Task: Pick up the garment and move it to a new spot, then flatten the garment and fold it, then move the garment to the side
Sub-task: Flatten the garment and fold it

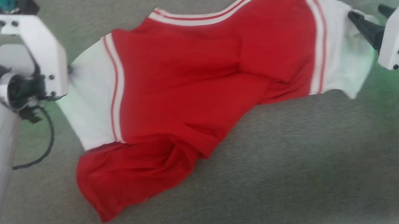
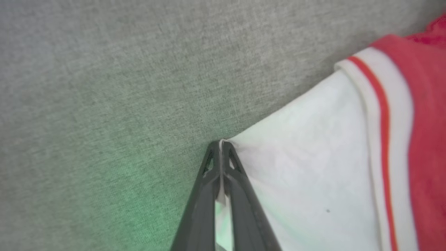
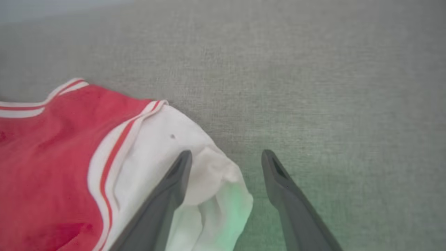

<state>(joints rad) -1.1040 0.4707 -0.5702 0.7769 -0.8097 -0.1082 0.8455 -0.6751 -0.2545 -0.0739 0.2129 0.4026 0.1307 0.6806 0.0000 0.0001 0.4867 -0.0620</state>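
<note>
Flattening, seemingly: left gripper [image 2: 220,143] clamped on the garment's [image 1: 187,79] white sleeve edge, right gripper [image 3: 226,157] agape astride the other sleeve. Next, likely: close right, pull taut.

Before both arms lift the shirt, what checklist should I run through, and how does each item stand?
1. Left gripper shut on the left sleeve: ok, pinching its edge.
2. Both layers of that sleeve held: cannot tell.
3. Right gripper shut on the right sleeve: not ok, jaws open.
4. Right sleeve between the open jaws: ok, its end lies partly between them.
5. Shirt flat: not ok, hem bunched at the lower left of the head view.
</note>
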